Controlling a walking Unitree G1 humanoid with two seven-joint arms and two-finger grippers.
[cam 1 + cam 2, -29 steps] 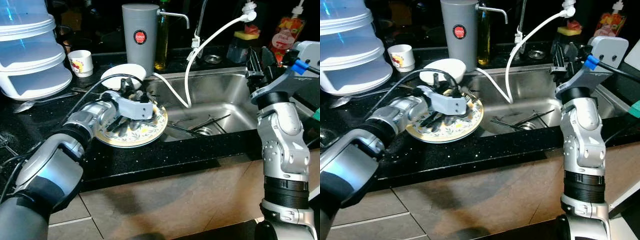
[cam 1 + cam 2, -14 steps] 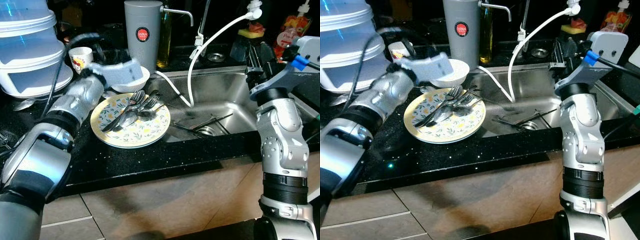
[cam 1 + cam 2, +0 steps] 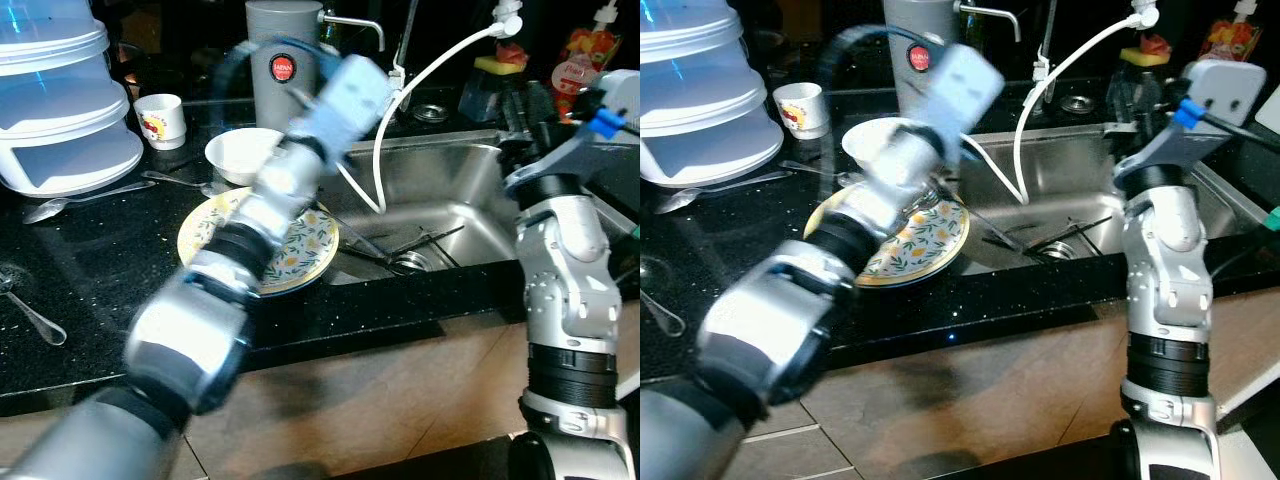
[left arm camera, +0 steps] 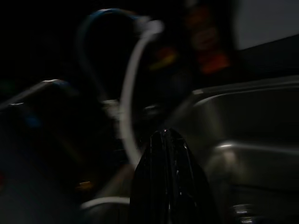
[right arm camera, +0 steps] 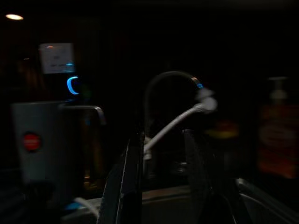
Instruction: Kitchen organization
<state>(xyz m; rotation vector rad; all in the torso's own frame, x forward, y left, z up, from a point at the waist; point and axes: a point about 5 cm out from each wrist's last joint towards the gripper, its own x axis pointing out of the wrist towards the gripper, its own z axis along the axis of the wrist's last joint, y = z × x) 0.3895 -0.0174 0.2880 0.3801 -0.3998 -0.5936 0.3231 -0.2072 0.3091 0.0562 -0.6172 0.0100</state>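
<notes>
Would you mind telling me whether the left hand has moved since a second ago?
Yes. The left hand has lifted off the floral plate and swung toward the sink, now blurred beside the grey canister.

Our silver left arm (image 3: 270, 200) is smeared by motion blur and covers part of the yellow-rimmed floral plate (image 3: 300, 255) at the black surface's (image 3: 90, 260) front edge beside the sink. The right claw stands open.

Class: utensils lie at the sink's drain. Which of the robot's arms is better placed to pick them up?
Probably right: the right gripper is raised at the sink's right side; the left arm is blurred, mid-swing.
</notes>
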